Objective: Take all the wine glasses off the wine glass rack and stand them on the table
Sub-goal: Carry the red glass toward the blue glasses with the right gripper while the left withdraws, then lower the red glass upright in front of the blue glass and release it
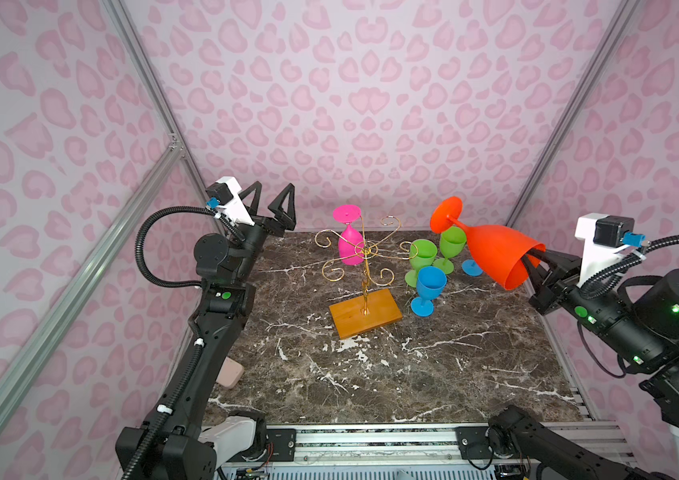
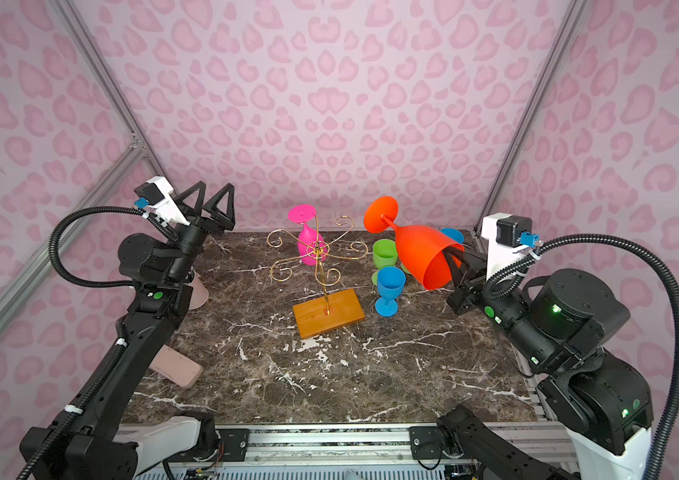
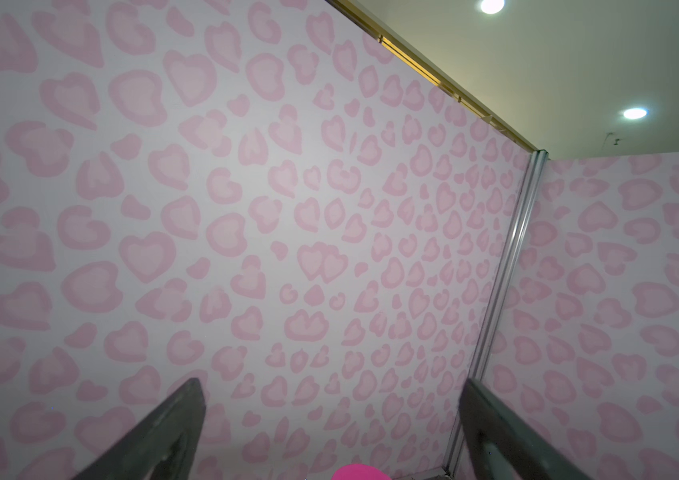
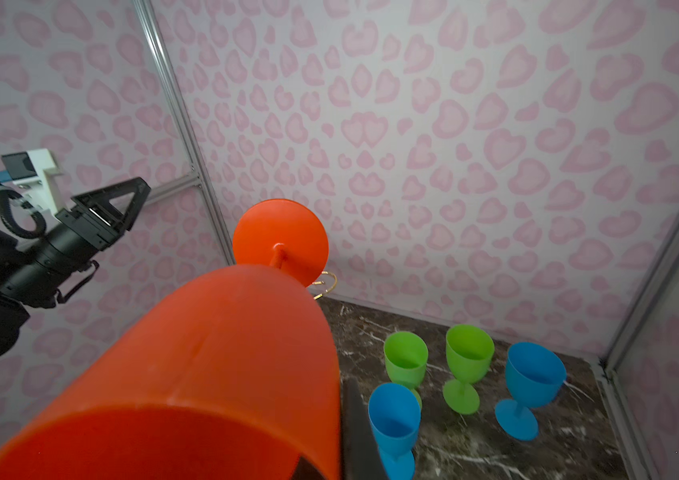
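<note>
We log the left gripper (image 1: 273, 185) raised left of the rack, fingers spread wide and empty. The pink wine glass (image 1: 350, 245) hangs inverted on the wine glass rack (image 1: 354, 320) (a far arm). Further right, the right gripper (image 1: 537, 255) pinches the rim of the orange wine glass (image 1: 495, 249), which is tilted, clear of the rack, above the green glasses (image 1: 423, 253) and blue glasses (image 1: 431, 282).

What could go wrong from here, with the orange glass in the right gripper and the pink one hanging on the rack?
1. The right gripper pinches only the rim of the tilted orange glass; it could slip.
2. The green glasses and blue glasses stand close by; lowering it may topple them.
3. The open left gripper, going for the pink glass, might snag the wire arms of the wine glass rack.
</note>
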Available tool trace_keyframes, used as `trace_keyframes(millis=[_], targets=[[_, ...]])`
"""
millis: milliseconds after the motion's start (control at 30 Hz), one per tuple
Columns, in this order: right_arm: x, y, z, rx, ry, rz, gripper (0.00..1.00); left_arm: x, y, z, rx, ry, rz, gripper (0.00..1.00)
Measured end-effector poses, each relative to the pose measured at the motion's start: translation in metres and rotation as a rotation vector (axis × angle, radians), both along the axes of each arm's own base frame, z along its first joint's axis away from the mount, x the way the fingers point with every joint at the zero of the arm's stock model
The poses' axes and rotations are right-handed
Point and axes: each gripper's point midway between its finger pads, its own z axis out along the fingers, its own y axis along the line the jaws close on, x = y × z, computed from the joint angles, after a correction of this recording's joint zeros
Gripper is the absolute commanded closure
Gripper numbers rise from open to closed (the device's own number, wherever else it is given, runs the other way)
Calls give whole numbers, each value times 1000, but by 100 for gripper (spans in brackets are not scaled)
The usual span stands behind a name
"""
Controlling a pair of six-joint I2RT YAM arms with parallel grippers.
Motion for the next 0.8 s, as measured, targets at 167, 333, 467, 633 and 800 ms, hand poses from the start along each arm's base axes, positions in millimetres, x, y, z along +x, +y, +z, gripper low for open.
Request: trace_keyframes(millis=[167,333,467,633,800], targets=[[-3,-20,-53,-105,187,-96,100,-4,7,0,-24,4,9,3],[-6,-26,-92,-188,344,-123,100,-11,15,-1,-34,4,31,3],[-7,-29,-117,-254,453,-138,100,-19,19,-4,-21,-3,47,3],[-3,-26,-161,-362,626,-135,100,-26,23,-10,1,9,78,3],[1,-17,-200,-414,741,-101,100,-34,32,-15,15,20,134,3]])
